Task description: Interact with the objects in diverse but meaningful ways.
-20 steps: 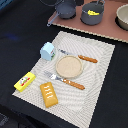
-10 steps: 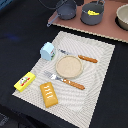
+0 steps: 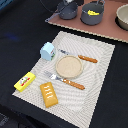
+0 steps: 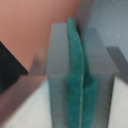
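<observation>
While gripper (image 4: 75,75) pads press together on nothing, bread block (image 3: 49,94), labelled box (image 3: 24,81) and carton (image 3: 47,50) sit on placemat (image 3: 100,75); descending unopened risks shoving one aside.

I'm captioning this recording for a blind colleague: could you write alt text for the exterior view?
A round tan plate sits mid-placemat between an orange-handled knife and fork. Around it lie a small light blue carton, a yellow red-labelled box and an orange-brown bread block. Grey pots stand on a pink mat behind.
</observation>
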